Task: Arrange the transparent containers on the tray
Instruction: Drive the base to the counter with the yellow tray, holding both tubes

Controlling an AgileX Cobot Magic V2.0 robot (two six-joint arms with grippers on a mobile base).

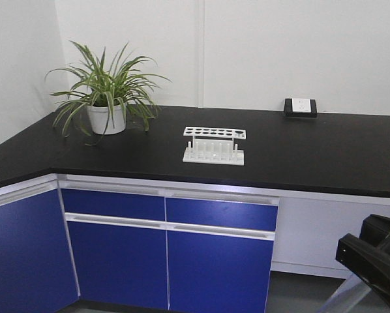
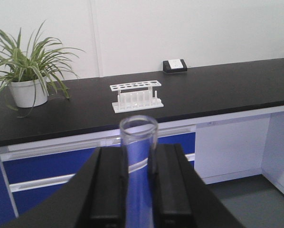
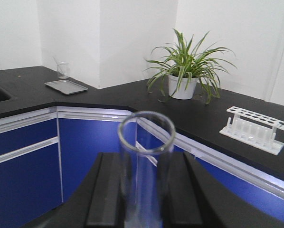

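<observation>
Spider plant (image 1: 107, 85) in a white pot sits at the left end of the black countertop (image 1: 325, 150), close to the corner. Toward the middle stands the white holed rack (image 1: 214, 145), upright and well apart from the plant. Further right, against the wall, is a small black socket box (image 1: 300, 107) with a white face. Blue cabinet doors (image 1: 117, 254) run beneath the counter. At the lower right edge of the front view a black robot part (image 1: 371, 254) pokes in, probably one of the arms, though too little shows to be sure.

The left gripper (image 2: 138, 152) hangs out in front of the cabinets. Its two black fingers (image 2: 108, 180) are closed against a clear test tube (image 2: 139, 133), which runs along them with its open rimmed mouth past the fingertips.

The right gripper (image 3: 146, 161) pinches a second test tube (image 3: 146, 137) the same way, rim outward. Beyond it, on the far left stretch of counter in the right wrist view, lies a flat grey metal tray (image 3: 66, 86) with a small glass beaker (image 3: 62, 70) at its far edge.
</observation>
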